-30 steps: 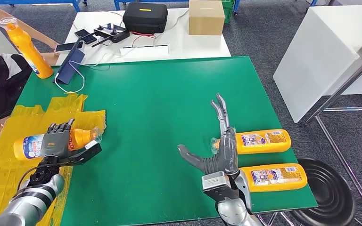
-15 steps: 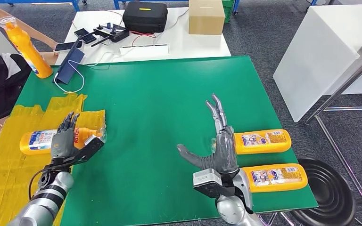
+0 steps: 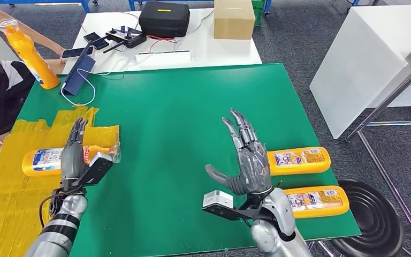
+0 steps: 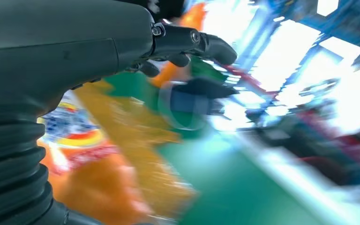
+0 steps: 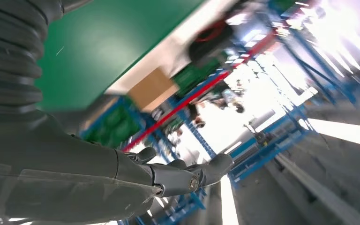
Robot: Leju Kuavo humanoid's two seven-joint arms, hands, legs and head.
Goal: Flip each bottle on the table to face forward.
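Green matting covers the table [image 3: 182,107] in the head view, with a crinkled sheet of yellow plastic film [image 3: 10,176] spread over its near left corner. On that film lies an orange plastic bottle with a blue and white label [image 3: 48,159], on its side, its clear cap pointing toward the table's middle. The robot's left hand [image 3: 74,155] is above this bottle with its fingers stretched out straight and apart, holding nothing; whether the palm touches the bottle cannot be told. The left wrist view is blurred, showing dark fingers [image 4: 187,40] extended over orange and green shapes.

Near the table's right edge lie two more orange bottles on their sides, one behind the other, labels facing up: the farther orange bottle [image 3: 298,160] and the nearer orange bottle [image 3: 316,200]. The robot's right hand [image 3: 249,160] is raised just left of the farther one, its back toward the camera, fingers stretched straight and thumb out to the side, gripping nothing. The right wrist view shows its grey fingers [image 5: 192,176] against blurred blue racking.

At the far left corner a fourth orange bottle [image 3: 29,53] stands upright. Behind the green mat, a white table [image 3: 203,51] carries a black zipped case [image 3: 165,19], a brown cardboard box [image 3: 234,19], phones and cables.
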